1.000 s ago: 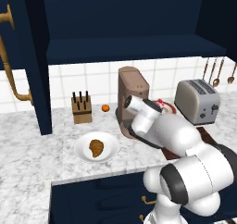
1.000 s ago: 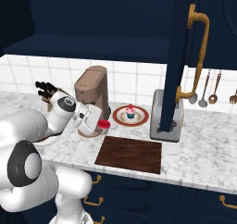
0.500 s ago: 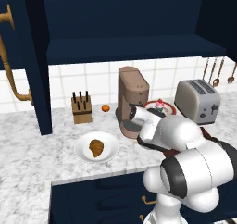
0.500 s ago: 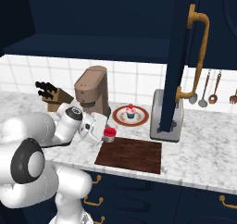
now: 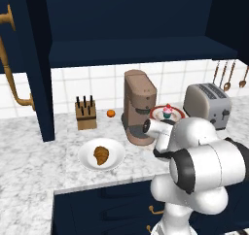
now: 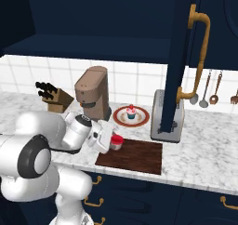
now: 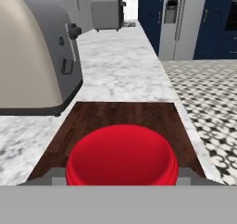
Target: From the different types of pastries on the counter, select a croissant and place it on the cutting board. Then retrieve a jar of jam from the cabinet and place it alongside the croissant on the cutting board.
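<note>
Since the earlier frame, your gripper (image 6: pixel 110 142), pinching the jar of jam (image 6: pixel 116 142), has reached the cutting board's (image 6: pixel 139 157) left edge; lower it level before releasing.

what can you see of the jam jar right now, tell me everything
The jar of jam is small, squat and glossy red, with a whitish band low on its side. In the hand view its rounded red body sits between the fingertips of the gripper, which holds it at the left end of the dark brown cutting board. Whether its base touches the wood cannot be told.
</note>
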Available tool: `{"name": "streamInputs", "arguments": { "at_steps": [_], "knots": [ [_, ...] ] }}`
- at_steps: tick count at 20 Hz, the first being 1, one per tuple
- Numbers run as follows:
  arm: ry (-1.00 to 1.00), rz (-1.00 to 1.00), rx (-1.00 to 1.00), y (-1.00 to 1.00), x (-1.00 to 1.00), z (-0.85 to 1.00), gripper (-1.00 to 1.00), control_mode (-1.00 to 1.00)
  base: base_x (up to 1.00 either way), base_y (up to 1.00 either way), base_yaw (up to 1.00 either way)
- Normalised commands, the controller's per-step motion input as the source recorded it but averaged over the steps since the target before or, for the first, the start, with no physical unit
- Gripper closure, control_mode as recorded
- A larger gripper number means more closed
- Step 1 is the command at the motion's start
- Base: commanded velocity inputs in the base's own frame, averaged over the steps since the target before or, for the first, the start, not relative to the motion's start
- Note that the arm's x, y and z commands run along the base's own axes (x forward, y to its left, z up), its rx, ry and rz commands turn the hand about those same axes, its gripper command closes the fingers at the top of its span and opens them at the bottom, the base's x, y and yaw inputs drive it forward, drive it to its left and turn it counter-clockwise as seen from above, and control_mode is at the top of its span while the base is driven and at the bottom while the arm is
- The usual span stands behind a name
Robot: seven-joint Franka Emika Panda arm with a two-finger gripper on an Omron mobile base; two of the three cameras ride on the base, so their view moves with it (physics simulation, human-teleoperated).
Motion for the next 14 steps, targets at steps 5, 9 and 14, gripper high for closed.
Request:
{"name": "streamInputs", "arguments": {
  "at_steps": [5,9,14],
  "knots": [
    [0.00,0.00,0.00,-0.09,0.09,-0.25,1.00,-1.00,0.00,0.00,0.00],
    [0.00,0.00,0.00,-0.02,0.03,-0.23,1.00,-1.00,0.00,0.00,0.00],
    [-0.01,0.00,0.00,0.00,0.00,-0.28,1.00,-1.00,0.00,0.00,0.00]
  ]
}}
